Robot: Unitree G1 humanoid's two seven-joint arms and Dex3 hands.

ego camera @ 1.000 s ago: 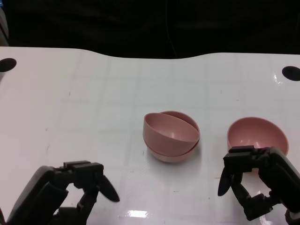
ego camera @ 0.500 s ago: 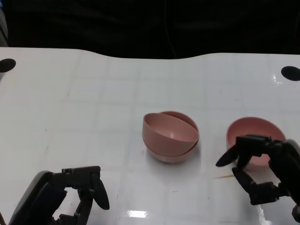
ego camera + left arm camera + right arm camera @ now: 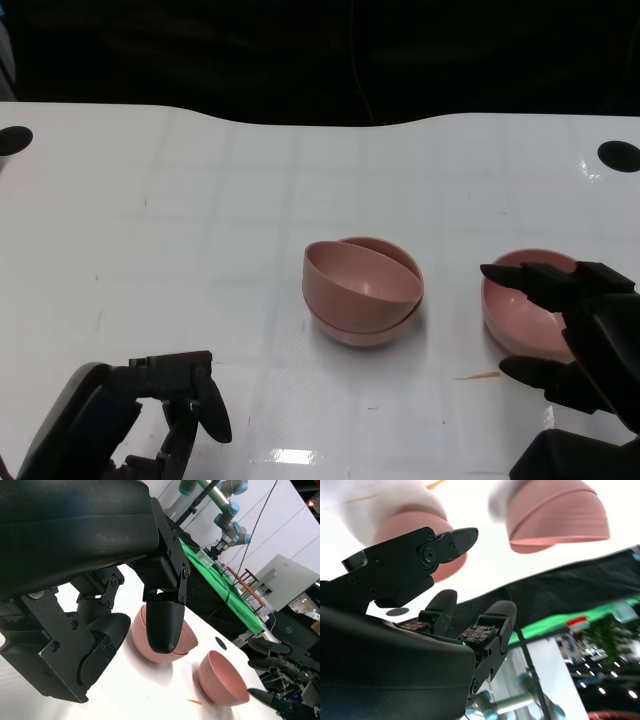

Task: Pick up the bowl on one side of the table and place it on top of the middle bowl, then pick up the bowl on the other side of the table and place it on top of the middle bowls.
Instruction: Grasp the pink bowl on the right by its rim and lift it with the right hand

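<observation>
Landmark: the stacked middle bowls (image 3: 364, 305). Left hand (image 3: 150, 410) is sitting low and near the table's front edge, well to the left of the stack, fingers curling inward around nothing, not touching any bowl. In the left wrist view the same hand (image 3: 125, 625) is showing its fingers bent in and empty, with the stack (image 3: 162, 640) beyond them. White table (image 3: 200, 220) is carrying everything. At the stack, the upper bowl (image 3: 360, 275) is sitting tilted inside the lower bowl (image 3: 365, 330), its rim leaning, not nested flat. Right of the stack, apart from it, the side bowl (image 3: 525, 310) is standing upright on the table, opening up. Right hand (image 3: 575, 335) is hanging at that bowl, fingers spread wide, upper fingers reaching over its rim, lower ones just in front of its near wall; contact with the bowl cannot be told. Right wrist view is showing the hand's fingers (image 3: 445, 547) apart, with the side bowl (image 3: 415, 535) behind them and the stack (image 3: 560, 515) further off.
</observation>
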